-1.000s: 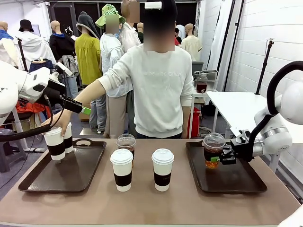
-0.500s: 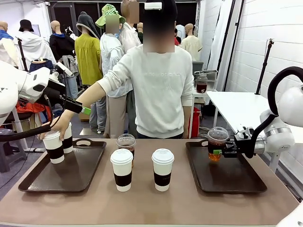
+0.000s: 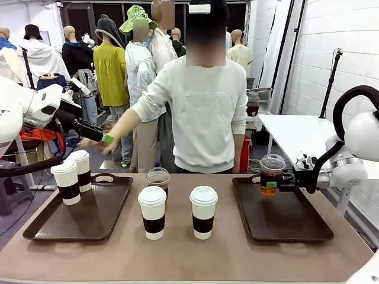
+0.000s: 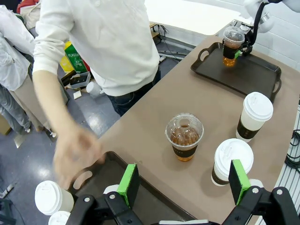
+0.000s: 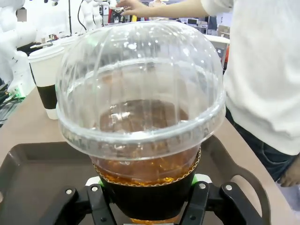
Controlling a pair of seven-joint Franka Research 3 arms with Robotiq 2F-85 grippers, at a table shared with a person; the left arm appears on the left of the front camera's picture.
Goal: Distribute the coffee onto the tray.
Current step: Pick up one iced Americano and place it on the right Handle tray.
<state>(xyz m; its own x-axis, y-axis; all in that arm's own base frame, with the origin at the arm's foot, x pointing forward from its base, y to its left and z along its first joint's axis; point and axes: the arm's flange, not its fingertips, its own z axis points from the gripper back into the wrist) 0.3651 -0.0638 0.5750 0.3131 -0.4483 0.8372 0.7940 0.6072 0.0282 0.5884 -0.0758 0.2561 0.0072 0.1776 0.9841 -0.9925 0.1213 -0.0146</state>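
Right wrist view: your right gripper [image 5: 147, 192] jaws clamp the dome-lidded cup [image 5: 140, 93]. Front view, center right, puts it above the tray [image 3: 308, 231]. Your left gripper [image 4: 183, 176] jaws wide, empty.

Coffee, six cups, all upright, lids on

- paper cup A [image 3: 65, 183], paper cup B [image 3: 80, 170]: white, white lids, dark brown sleeves; side by side at the far left corner of the left tray [image 3: 112, 214], B behind A
- paper cup C [image 3: 153, 212], paper cup D [image 3: 203, 211]: same make; on the table between the trays, apart from each other
- dome cup E [image 3: 158, 179]: clear plastic, brown liquid, dark band; on the table just behind C
- dome cup F [image 3: 272, 176]: same make; gripped at its dark band by my right jaws, over the far left corner of the right tray [image 3: 296, 226]; whether its base touches the tray, cannot tell
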